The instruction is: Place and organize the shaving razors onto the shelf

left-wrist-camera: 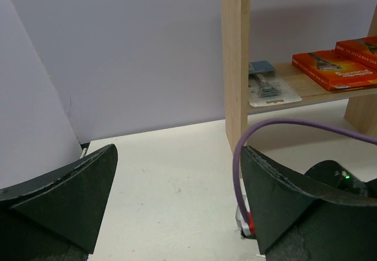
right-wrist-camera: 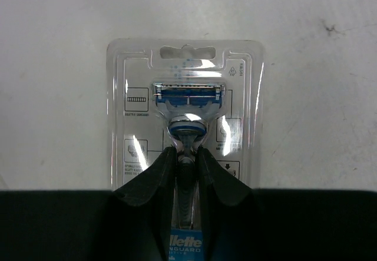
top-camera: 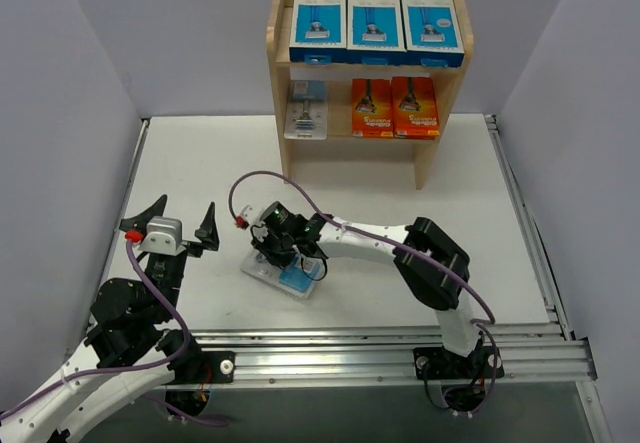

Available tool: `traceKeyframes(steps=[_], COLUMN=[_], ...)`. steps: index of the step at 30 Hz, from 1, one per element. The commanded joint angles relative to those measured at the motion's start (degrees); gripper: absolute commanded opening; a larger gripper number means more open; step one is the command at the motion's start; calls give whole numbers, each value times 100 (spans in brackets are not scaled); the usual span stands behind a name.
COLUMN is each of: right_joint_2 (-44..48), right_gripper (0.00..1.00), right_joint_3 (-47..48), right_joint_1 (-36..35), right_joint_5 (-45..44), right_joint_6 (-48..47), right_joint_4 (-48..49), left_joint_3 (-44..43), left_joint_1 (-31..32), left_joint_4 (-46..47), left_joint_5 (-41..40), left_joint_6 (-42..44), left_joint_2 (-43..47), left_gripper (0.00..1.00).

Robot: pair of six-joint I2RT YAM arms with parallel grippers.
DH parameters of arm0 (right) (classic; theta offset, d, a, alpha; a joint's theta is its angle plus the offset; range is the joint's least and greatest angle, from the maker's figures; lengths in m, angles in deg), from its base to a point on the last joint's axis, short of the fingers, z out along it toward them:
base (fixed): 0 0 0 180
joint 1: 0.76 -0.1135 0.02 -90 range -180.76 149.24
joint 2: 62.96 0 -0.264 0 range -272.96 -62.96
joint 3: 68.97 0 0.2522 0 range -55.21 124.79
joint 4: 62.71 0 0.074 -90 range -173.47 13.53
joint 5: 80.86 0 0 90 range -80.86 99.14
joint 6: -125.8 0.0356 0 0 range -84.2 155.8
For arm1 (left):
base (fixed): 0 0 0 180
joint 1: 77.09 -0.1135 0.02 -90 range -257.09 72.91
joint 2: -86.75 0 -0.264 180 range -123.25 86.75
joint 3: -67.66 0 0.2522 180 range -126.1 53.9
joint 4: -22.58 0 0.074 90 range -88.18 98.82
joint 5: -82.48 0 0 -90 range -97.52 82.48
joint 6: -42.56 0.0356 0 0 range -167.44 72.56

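A clear blister razor pack (top-camera: pixel 287 275) with a blue label lies on the table; in the right wrist view the razor pack (right-wrist-camera: pixel 185 111) fills the middle. My right gripper (top-camera: pixel 280 253) is shut on the pack's raised handle bubble, its fingers (right-wrist-camera: pixel 158 178) pinching both sides. The wooden shelf (top-camera: pixel 278 83) stands at the back. Its top tier holds three blue-and-white razor boxes (top-camera: pixel 375 25). The middle tier holds a clear blister pack (top-camera: pixel 306 113) and two orange boxes (top-camera: pixel 393 106). My left gripper (top-camera: pixel 170 223) is open and empty, left of the pack.
A purple cable (top-camera: pixel 270 178) loops up over the right wrist. Grey walls close in both sides and the back. A metal rail (top-camera: pixel 400 348) runs along the near table edge. The shelf side panel (left-wrist-camera: pixel 237 66) stands ahead of the left gripper.
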Motion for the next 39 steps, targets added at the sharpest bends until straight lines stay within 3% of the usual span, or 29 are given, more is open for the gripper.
traceKeyframes(steps=[1,6,8,9,12,13,14,15,19,24,27,33,37,39], right_joint_2=[932,916,749,696,704,774,922,994,1327,1969,2145,2514,3014,3103], right_gripper=[0,0,5,36,53,66,97,100,100,100,100,100,100,100], right_joint_3=[-349,-25,98,169,214,144,100,90,91,-524,-621,-1497,-2413,-2686], right_joint_1=[-54,51,51,51,121,165,209,314,526,526,325,-738,-1547,-1942], right_joint_5=[1268,1777,1778,1761,1489,1506,1428,1375,875,-890,-1937,-3474,-4504,-4994], right_joint_6=[-1766,-2847,-3340,-3455,-3509,-3508,-3239,-3053,-1973,-148,1030,2632,4527,5041], right_joint_4=[-275,-1697,-2042,-2313,-2098,-1992,-1826,-1545,-877,-32,-467,-962,-928,-997], left_joint_3=[-75,-75,-84,-84,-75,-75,-75,-84,-84,-75,-75,-83,-75,-84], left_joint_1=[33,33,33,33,33,33,33,33,33,33,33,33,33,33], left_joint_4=[130,121,112,112,121,121,121,121,112,104,103,95,86,95], left_joint_5=[-73,-108,-143,-143,-161,-170,-161,-170,-152,-126,-108,-56,-55,-47], left_joint_6=[84,119,137,146,172,189,190,190,190,163,146,137,128,137], left_joint_2=[28,-7,-24,-24,-50,-51,-68,-77,-112,-156,-183,-244,-244,-262], left_gripper=[94,94,94,94,94,94,94,94,94,94,94,94,94,94])
